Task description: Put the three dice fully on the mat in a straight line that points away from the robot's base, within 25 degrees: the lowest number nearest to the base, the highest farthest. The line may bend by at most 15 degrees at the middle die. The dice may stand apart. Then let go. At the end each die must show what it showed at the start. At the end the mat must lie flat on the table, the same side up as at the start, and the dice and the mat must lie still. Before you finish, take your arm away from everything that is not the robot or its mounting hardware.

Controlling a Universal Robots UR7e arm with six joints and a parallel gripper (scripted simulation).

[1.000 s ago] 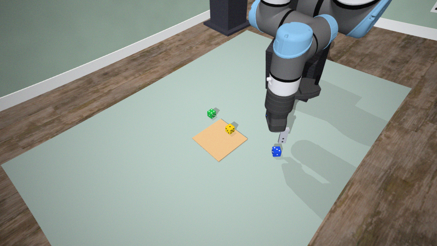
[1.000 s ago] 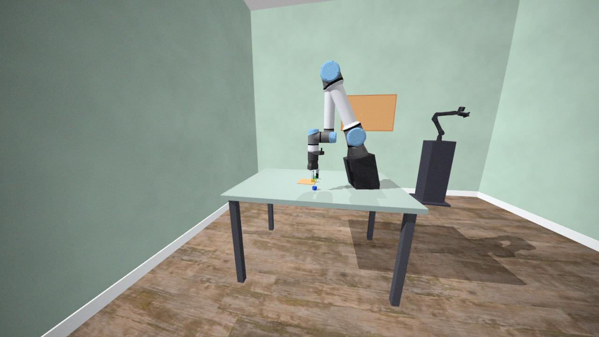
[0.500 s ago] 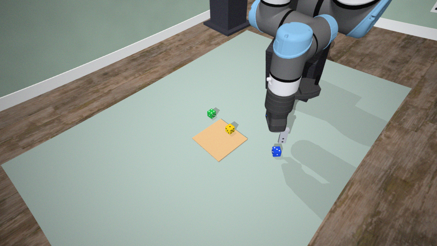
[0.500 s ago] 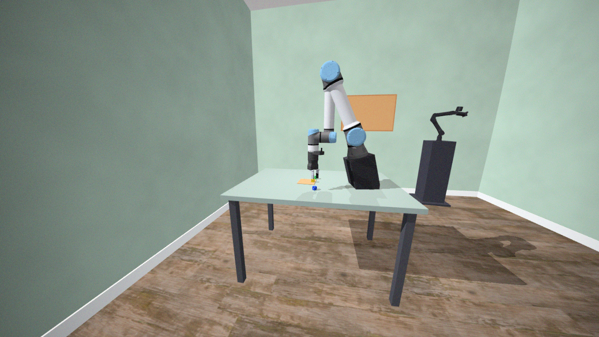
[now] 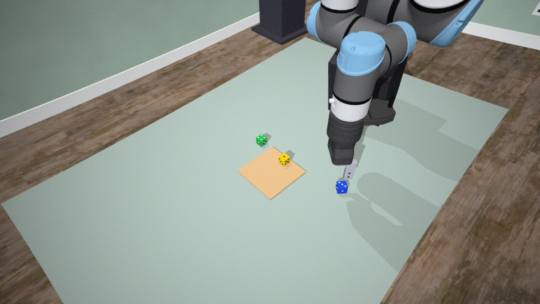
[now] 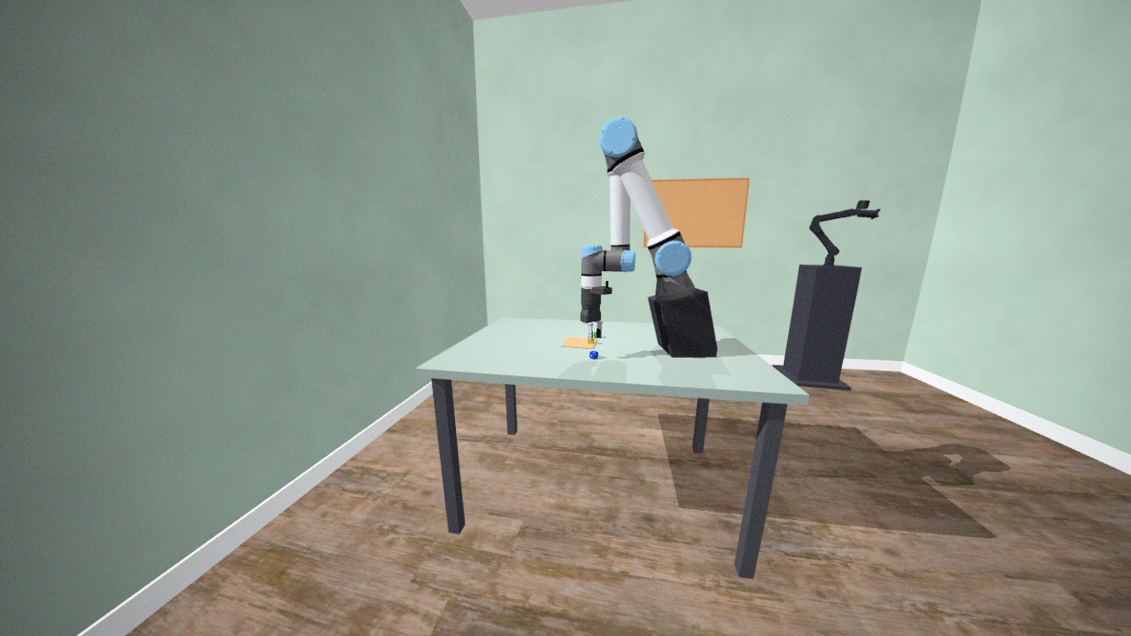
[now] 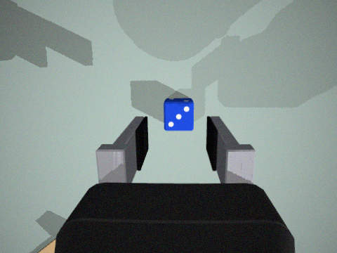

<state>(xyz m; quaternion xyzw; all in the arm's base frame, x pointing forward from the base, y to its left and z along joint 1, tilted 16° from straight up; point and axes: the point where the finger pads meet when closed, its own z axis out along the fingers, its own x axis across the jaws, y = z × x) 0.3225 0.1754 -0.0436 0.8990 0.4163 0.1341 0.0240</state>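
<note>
Pale green walls (image 6: 237, 237) meet a wood-plank floor (image 6: 553, 537) along a white skirting board (image 6: 261, 514). The worktop (image 6: 513, 355) stands on dark legs. An orange panel (image 6: 711, 209) hangs on the far wall, perhaps a noticeboard. A dark pedestal (image 6: 822, 324) stands beside it.

I count three dice: one blue (image 5: 341, 187), one yellow (image 5: 284, 159), one green (image 5: 261, 140). From the yellow die, the green sits at about ten o'clock and the blue at about four o'clock in my top view. I see one mat (image 5: 264, 177); of the three dice, one is on it and two are off it. There is one table (image 5: 151, 226), two arms (image 5: 358, 75), and on mine one gripper (image 7: 177, 140) with two fingers.
</note>
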